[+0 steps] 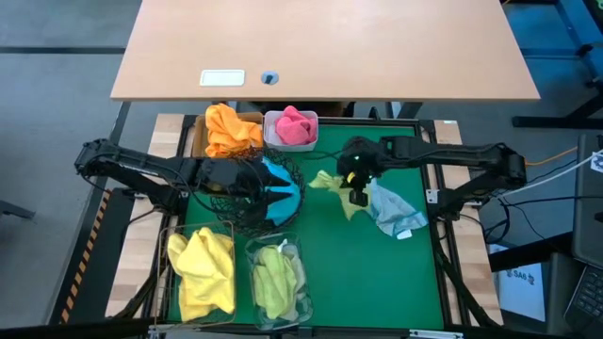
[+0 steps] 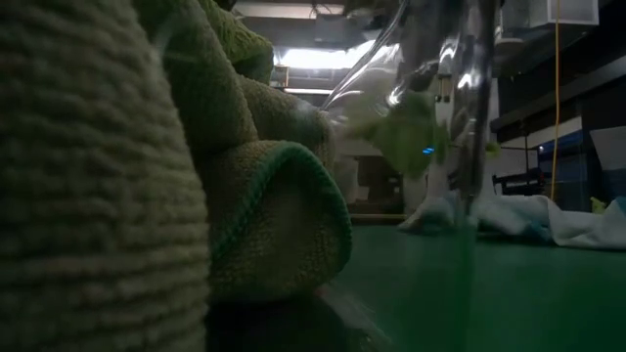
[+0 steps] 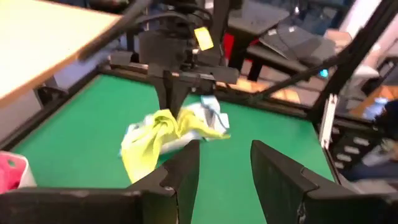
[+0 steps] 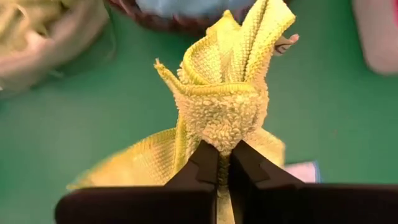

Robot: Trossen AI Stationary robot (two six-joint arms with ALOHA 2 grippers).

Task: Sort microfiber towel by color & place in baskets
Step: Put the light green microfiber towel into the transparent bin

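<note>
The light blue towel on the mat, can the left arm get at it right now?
Probably not easily. The light blue towel lies beyond the right claw, which is shut on the yellow towel between them. The left claw hangs open over the black wire-mesh bowl.

Green tabletop, carrying five baskets along the left, near and far sides, each holding towels, plus a pale blue towel and a yellow-green towel lying loose near the middle.

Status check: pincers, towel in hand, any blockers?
Right pincer shut on yellow towel. Left pincer open over black mesh bowl, empty. Light blue towel loose on the mat beside it.
</note>
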